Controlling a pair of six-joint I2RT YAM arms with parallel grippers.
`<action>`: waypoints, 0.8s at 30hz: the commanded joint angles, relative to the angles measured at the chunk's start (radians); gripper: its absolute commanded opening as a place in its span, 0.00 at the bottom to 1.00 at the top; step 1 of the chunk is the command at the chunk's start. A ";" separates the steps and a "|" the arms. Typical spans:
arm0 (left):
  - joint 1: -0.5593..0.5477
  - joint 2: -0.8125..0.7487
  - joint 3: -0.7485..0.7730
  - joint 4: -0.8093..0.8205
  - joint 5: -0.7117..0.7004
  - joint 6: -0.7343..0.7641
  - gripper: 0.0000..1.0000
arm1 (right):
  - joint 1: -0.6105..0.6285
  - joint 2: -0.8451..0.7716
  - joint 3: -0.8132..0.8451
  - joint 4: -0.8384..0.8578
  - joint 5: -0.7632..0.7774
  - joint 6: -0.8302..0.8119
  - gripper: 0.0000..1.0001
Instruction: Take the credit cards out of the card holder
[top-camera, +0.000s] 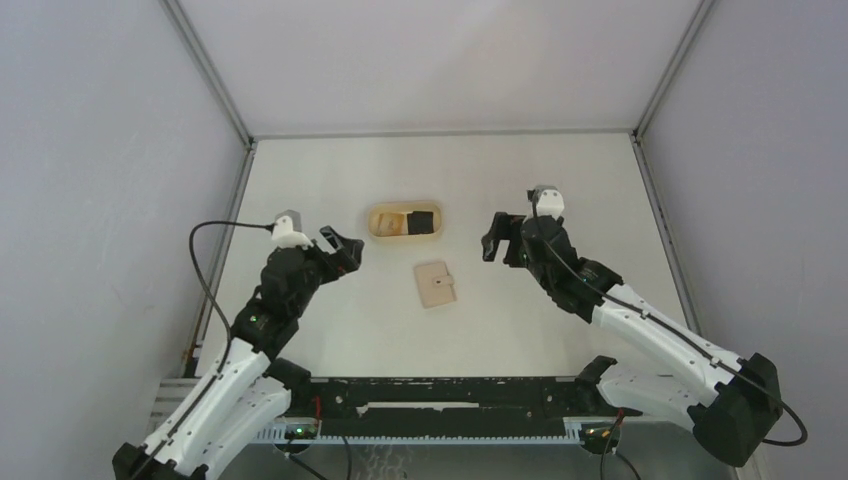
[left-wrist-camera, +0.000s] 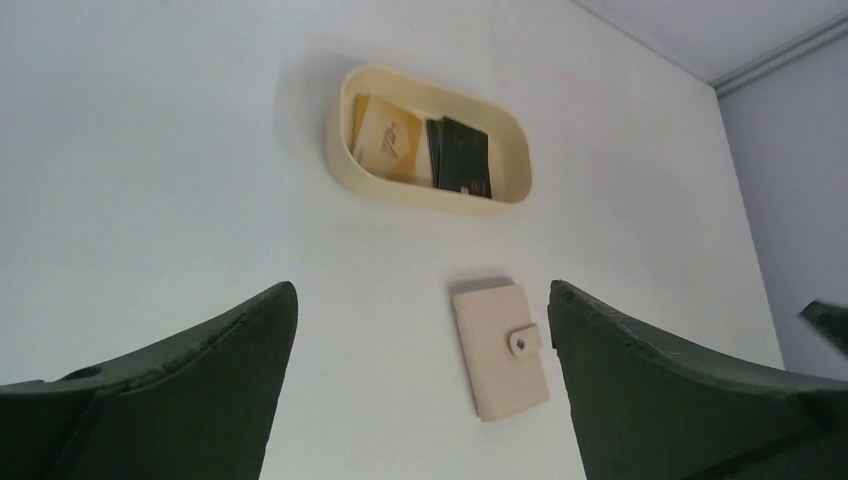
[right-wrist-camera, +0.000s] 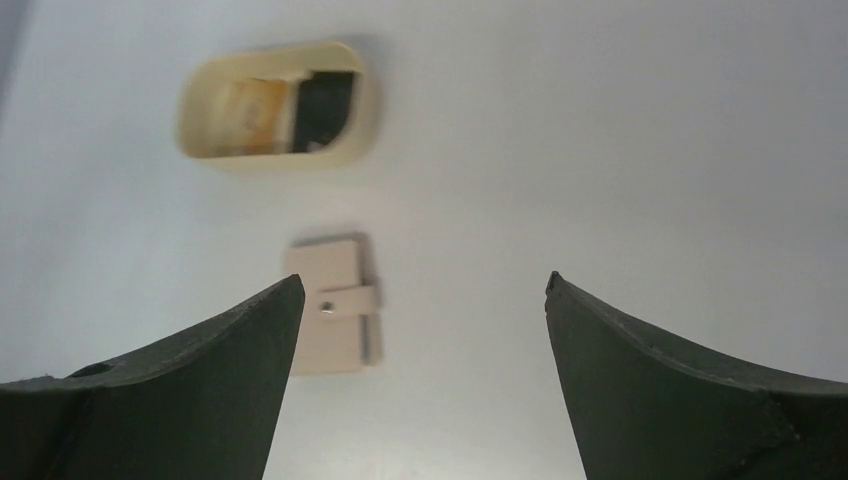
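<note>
The card holder (top-camera: 436, 283) is a flat tan wallet lying closed on the white table, its tab with a dark dot fastened. It also shows in the left wrist view (left-wrist-camera: 500, 349) and the right wrist view (right-wrist-camera: 330, 316). Two cards, one yellow (top-camera: 391, 222) and one black (top-camera: 423, 221), lie in the oval tray (top-camera: 404, 207) behind it. My left gripper (top-camera: 342, 250) is open and empty, left of the card holder and above the table. My right gripper (top-camera: 497, 237) is open and empty, to its right.
The oval cream tray also shows in the left wrist view (left-wrist-camera: 338, 140) and the right wrist view (right-wrist-camera: 365, 100). Grey walls with metal frame rails (top-camera: 240, 200) close in the table on three sides. The arms' black base rail (top-camera: 450, 395) runs along the near edge.
</note>
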 joint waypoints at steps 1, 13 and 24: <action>0.046 -0.064 0.104 -0.083 -0.046 0.157 1.00 | 0.002 -0.033 -0.026 -0.014 0.257 0.139 1.00; 0.238 -0.123 0.075 -0.047 0.014 0.154 1.00 | -0.012 -0.083 -0.048 -0.009 0.233 0.076 1.00; 0.269 -0.111 0.061 -0.015 0.032 0.143 1.00 | -0.017 -0.093 -0.081 0.044 0.178 0.024 0.99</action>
